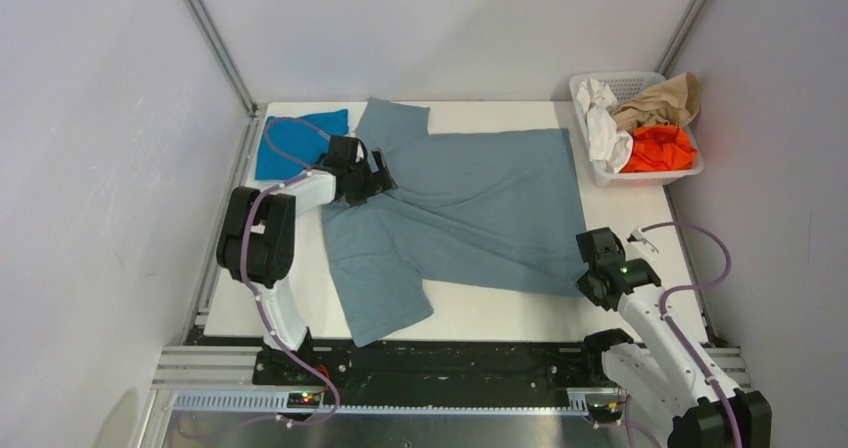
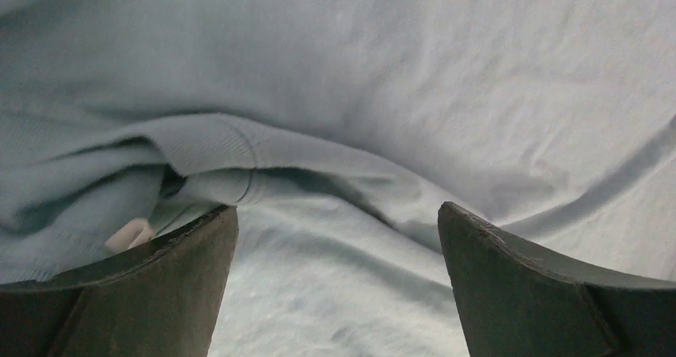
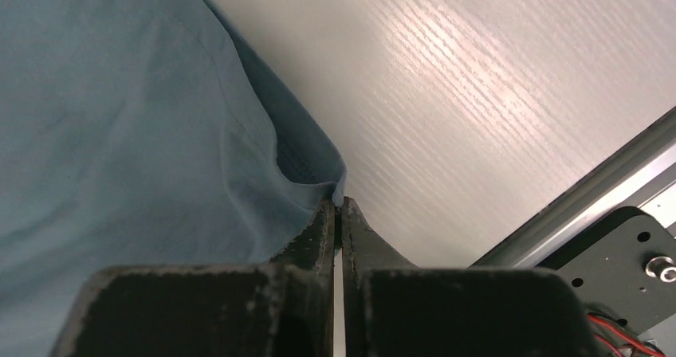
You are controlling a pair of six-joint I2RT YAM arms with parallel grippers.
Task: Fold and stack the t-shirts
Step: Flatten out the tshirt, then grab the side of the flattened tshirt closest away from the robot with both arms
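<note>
Top external view, left to right, what've we got? – dan

Far-left corner of the white table [image 1: 490, 313]: the brighter blue t-shirt [image 1: 300, 143], a flat-ish patch. The left arm [image 1: 262, 233] and its purple cable [image 1: 290, 128] cross over part of it, so I can't tell how it's folded. Just right of that, the left tool [image 1: 383, 176] hangs over the neck of the grey-blue t-shirt [image 1: 470, 208], jaws spread wide with nothing in them. – rob

And the big shirt? – dan

It's spread across the middle of the table, neck to the left and hem to the right. One sleeve is at the far edge and the other at the near edge, with a long diagonal crease through the body. Soft matte cloth. The left wrist cam shows the ribbed collar [image 2: 223, 146] bunched up, and a small white label [image 2: 131, 233] peeking out, half cut off by the finger [image 2: 159, 285] on that side. – rob

Right side? – dan

The right tool [image 3: 339, 213] is pinched tight on the near-right hem corner, though from above the wrist hides the pinch. Next to it there's bare wood-grain tabletop and a metal frame rail [image 3: 574, 194]. In the far-right corner sits a white plastic basket [image 1: 645, 178] heaped with white cloth [image 1: 603, 128], tan cloth [image 1: 662, 100] and orange cloth [image 1: 662, 150], the tan spilling over the rim. – rob
</note>
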